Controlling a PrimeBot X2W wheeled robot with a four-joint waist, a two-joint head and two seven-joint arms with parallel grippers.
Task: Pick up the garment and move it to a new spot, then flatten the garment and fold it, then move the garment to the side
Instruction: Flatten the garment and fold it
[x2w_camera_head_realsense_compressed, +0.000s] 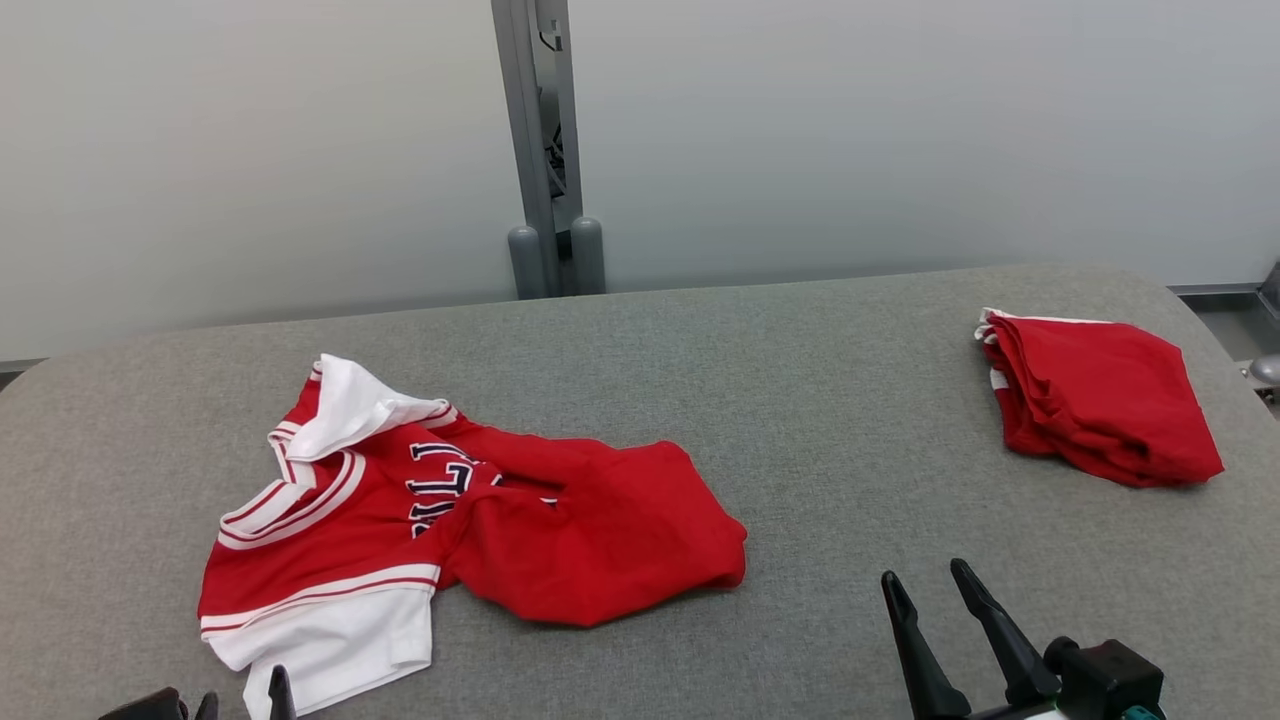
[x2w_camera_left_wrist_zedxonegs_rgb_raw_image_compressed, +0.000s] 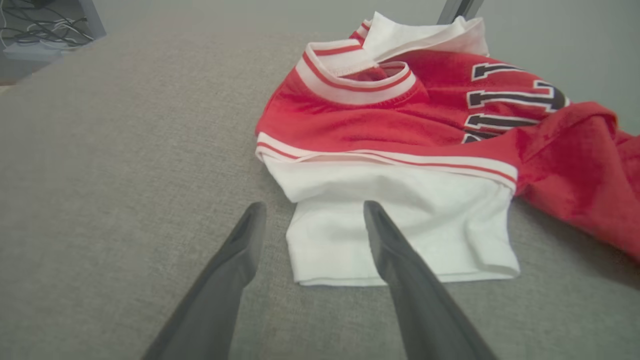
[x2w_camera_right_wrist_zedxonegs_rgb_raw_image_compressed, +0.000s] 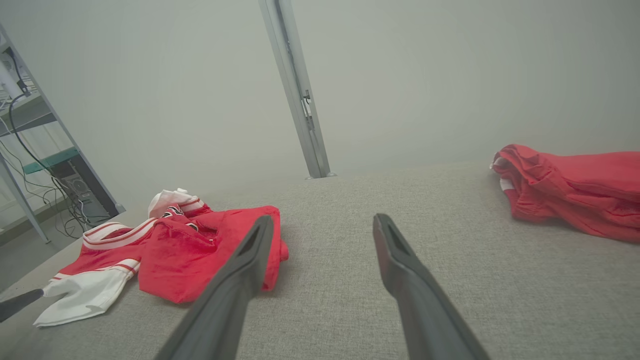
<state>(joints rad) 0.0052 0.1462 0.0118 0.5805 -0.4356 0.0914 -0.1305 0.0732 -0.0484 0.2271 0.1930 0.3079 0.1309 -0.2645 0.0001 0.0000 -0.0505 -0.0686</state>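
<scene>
— As seen from the head: crumpled red-and-white garment (x2w_camera_head_realsense_compressed: 470, 510) near the table's (x2w_camera_head_realsense_compressed: 800, 400) front-left corner, folded red pile (x2w_camera_head_realsense_compressed: 1095, 395) near the far-right corner, well apart.
— And the claws?
— At the front edge, right gripper (x2w_camera_head_realsense_compressed: 925, 572) with fingers apart, empty. Beside the garment's white sleeve (x2w_camera_head_realsense_compressed: 330, 640), left gripper (x2w_camera_head_realsense_compressed: 244, 684), barely in frame.
— From the left wrist?
— Fingers (x2w_camera_left_wrist_zedxonegs_rgb_raw_image_compressed: 235, 260) spread wide, gripping nothing; one tip over the white sleeve's (x2w_camera_left_wrist_zedxonegs_rgb_raw_image_compressed: 440, 225) hem, touching or not, cannot tell.
— Right wrist?
— Spread too, over the table between garment (x2w_camera_right_wrist_zedxonegs_rgb_raw_image_compressed: 170, 260) and pile.
</scene>
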